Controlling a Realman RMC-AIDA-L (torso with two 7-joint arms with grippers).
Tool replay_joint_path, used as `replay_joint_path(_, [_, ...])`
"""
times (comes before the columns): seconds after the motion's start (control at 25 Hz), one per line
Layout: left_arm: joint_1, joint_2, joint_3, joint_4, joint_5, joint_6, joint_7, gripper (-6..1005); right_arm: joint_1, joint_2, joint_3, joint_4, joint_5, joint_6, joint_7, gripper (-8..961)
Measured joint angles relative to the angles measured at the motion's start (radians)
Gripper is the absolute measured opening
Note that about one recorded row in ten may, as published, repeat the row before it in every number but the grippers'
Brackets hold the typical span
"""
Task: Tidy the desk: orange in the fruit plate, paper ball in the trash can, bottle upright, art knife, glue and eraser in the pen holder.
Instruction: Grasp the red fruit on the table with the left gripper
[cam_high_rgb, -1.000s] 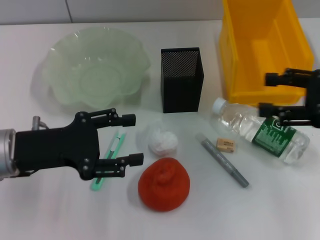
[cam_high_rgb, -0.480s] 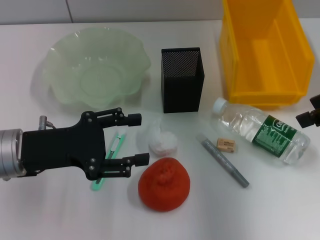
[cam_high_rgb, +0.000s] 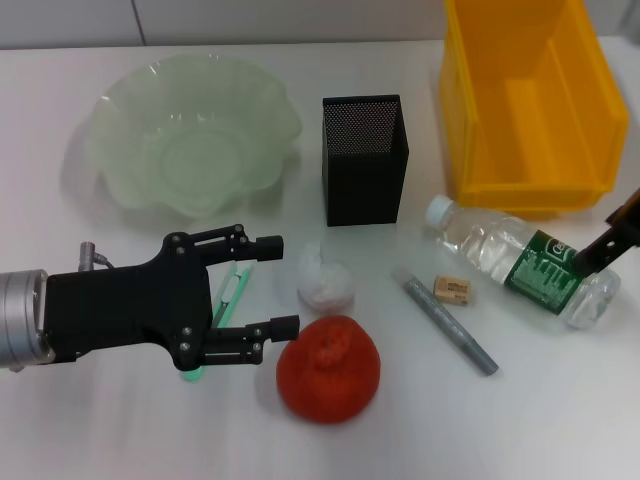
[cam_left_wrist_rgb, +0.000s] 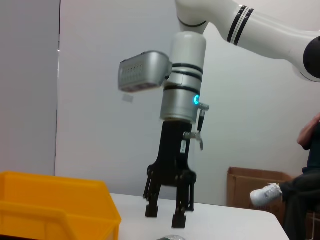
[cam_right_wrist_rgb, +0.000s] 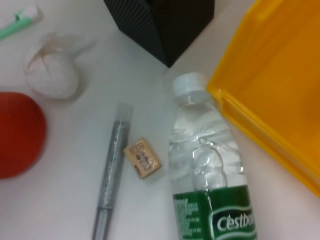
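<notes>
- Orange-red and soft-looking, the orange (cam_high_rgb: 328, 368) lies on the desk just in front of the paper ball (cam_high_rgb: 326, 281), with the fruit plate (cam_high_rgb: 190, 130) well behind it.
- Just left of the orange, the left gripper (cam_high_rgb: 277, 284) has its jaws spread wide and holds nothing.
- Closing there could go wrong: the near finger (cam_high_rgb: 268, 329) is well above the orange, and the jaws would close on air.
- Right of the orange, the right gripper (cam_left_wrist_rgb: 166, 215), jaws apart and empty, hangs by the lying bottle (cam_high_rgb: 520, 261); a careless descent could roll it toward the eraser (cam_high_rgb: 451, 290).
</notes>
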Motion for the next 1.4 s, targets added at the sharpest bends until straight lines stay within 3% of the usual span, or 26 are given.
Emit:
replay_joint_path(0.4, [0.003, 0.002, 0.000, -0.019, 0.000, -0.001, 0.011, 761, 0.029, 0.024, -0.075, 0.161, -0.009, 0.157, -0.007, 816])
replay_joint_path(0.88, [-0.004, 0.001, 0.001, -0.020, 0.000, -0.008, 0.012, 756, 0.032, 0.026, -0.095, 0.201, -0.002, 0.212, -0.008, 816])
replay_joint_path(1.2, [0.001, 0.000, 0.000, -0.020, 0.000, -0.011, 0.022, 753, -0.004, 0.028, -0.085, 0.049, 0.025, 0.185, -0.002, 817])
replay_joint_path(1.36, [0.001, 0.000, 0.000, -0.020, -0.004, -0.011, 0.024, 752, -0.052, 0.028, -0.084, -0.126, 0.114, 0.127, 0.004, 817])
replay_joint_path(1.4, [0.003, 0.001, 0.000, -0.021, -0.022, -0.011, 0.024, 751, -0.090, 0.029, -0.083, -0.221, 0.176, 0.103, 0.005, 817])
